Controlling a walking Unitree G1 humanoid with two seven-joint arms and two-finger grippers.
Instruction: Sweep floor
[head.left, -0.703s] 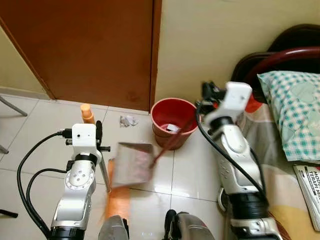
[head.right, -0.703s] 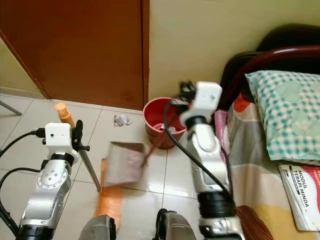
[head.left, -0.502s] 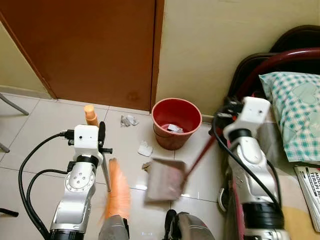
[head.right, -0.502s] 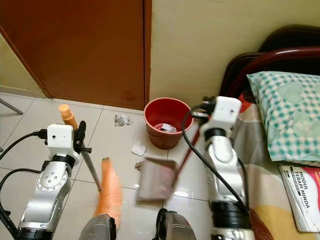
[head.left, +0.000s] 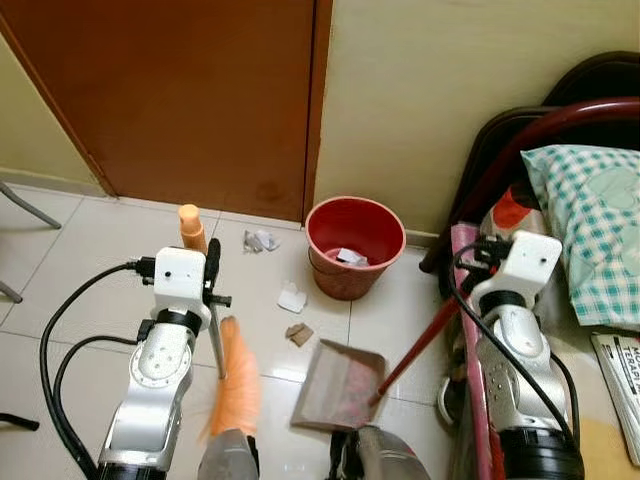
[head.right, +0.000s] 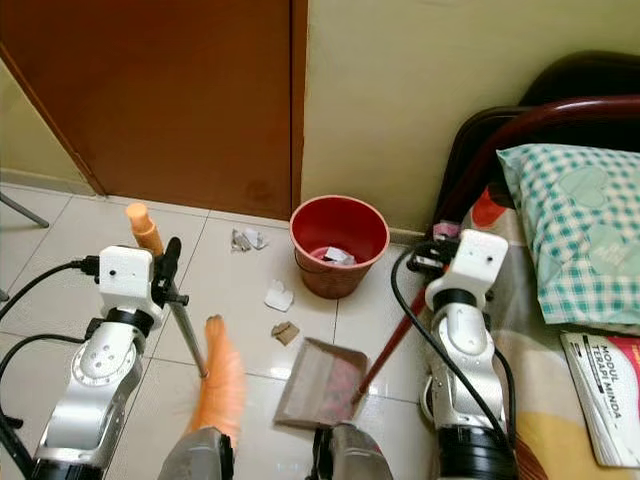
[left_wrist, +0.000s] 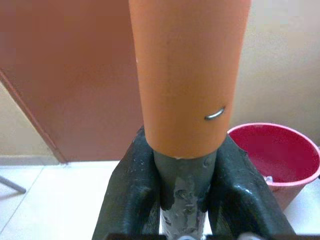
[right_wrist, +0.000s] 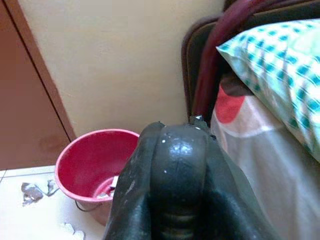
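Left gripper (left_wrist: 182, 200) fingers clamped tight on broom (head.left: 232, 385) handle; handle near upright, orange bristles down on tile. Paper scraps (head.left: 292, 298) on floor beside it. Right gripper (right_wrist: 175, 190) fingers closed on dustpan (head.left: 338, 388) handle, red shaft slanting down-left, pan flat on floor before the red bin (head.left: 355, 245).

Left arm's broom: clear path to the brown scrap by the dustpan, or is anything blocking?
Probably yes. The brown scrap lies on open tile between the broom bristles and the dustpan mouth, with nothing between them. The left gripper is shut on the broom handle.
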